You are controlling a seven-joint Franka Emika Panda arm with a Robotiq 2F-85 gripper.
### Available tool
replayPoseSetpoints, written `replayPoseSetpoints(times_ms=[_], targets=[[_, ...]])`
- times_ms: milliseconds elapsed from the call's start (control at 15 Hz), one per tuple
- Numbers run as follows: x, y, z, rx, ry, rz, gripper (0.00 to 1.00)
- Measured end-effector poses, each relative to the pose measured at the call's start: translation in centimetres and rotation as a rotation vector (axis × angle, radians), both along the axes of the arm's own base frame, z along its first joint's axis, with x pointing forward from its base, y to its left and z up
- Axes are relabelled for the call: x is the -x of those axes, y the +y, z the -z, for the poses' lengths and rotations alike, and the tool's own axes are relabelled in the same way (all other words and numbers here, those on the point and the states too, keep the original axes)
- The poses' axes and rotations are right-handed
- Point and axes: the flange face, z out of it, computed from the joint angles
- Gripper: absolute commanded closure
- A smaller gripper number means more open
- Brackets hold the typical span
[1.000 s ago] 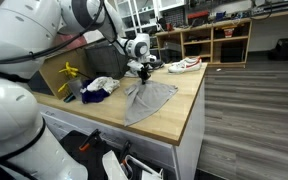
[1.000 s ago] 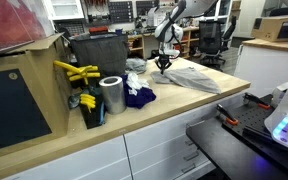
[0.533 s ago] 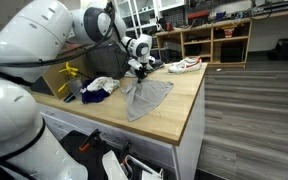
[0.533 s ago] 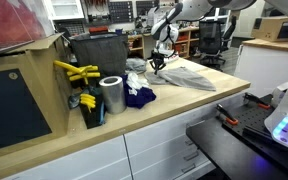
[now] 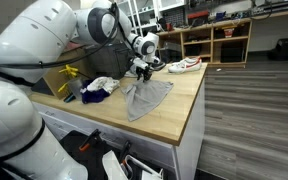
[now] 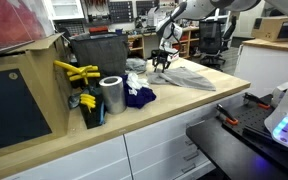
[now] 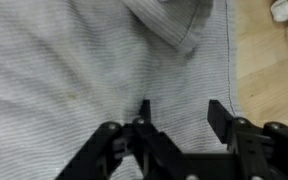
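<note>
Grey, finely ribbed and thin-looking: dealing with a cloth lying spread over the middle of the frame on the wooden desk and reaching toward the desk's front edge. Filling almost all of the wrist view as well, with a turned-over hem showing at the top centre.

Hovering just above its upper end, near the centre in both exterior views, with the tool standing apart and clamping nothing. Showing in the wrist view as black fingers along the bottom edge, with only bare fabric between them.

Judging the cloth light, soft and floppy. Expecting sagging and draping from any pinched point, easy sliding over the smooth wood, and bunching rather than moving as one flat sheet. Not treating it as fragile. Favouring a pinch on the hem or on a raised fold, rather than pressing down on flat fabric and scraping the wood beneath.

Finding no brand, label or lettering on the cloth, and nothing legible anywhere else at this size.

Noting nearby a white shoe right of centre and well apart from the tool, plus a dark blue rag touching a metal can at left centre, in front of a black bin.
</note>
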Motion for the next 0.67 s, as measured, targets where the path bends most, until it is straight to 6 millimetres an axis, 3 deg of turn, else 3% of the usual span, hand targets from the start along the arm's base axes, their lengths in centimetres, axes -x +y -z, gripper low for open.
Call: replayPoseSetpoints(times_ms=[67, 333, 667], targets=[[0.4, -0.8, -0.1, -0.014, 0.024, -0.026, 0.01], [2.0, -3.5, -1.0, -0.083, 0.101, -0.117, 0.0], [2.9, -4.0, -2.2, -0.159, 0.129, -0.193, 0.0]])
